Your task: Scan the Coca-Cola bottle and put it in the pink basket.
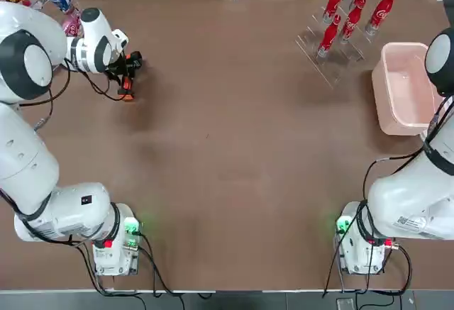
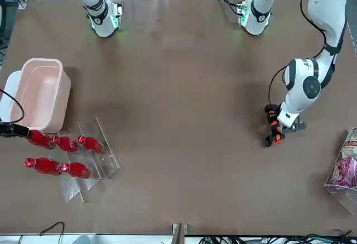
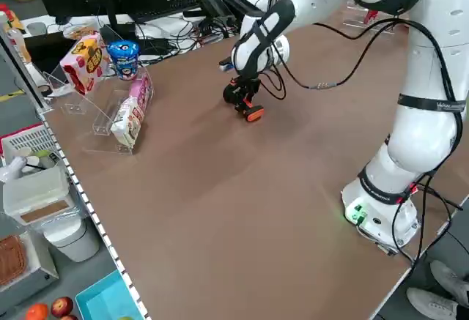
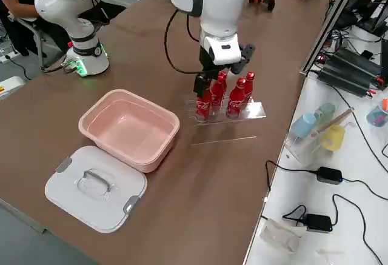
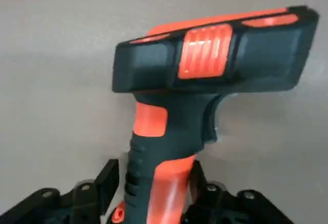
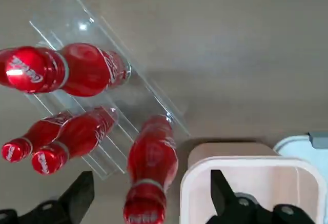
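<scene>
Five red Coca-Cola bottles stand in a clear acrylic rack (image 1: 326, 58) at the far right. My right gripper (image 6: 151, 179) hangs open over the Coca-Cola bottle (image 6: 151, 168) nearest the pink basket (image 1: 404, 90), one finger on each side and neither touching it. From the right side, the right gripper (image 4: 207, 80) sits just above that bottle (image 4: 203, 102). The basket (image 4: 130, 128) holds nothing. At the far left, my left gripper (image 1: 128, 76) is shut on the handle of a black and orange scanner (image 5: 205, 55), low over the table.
A white lid (image 4: 97, 186) lies beside the basket. A clear rack of snack packs (image 3: 110, 86) stands at the far left corner. Cables and desk gear lie beyond the table's far edge.
</scene>
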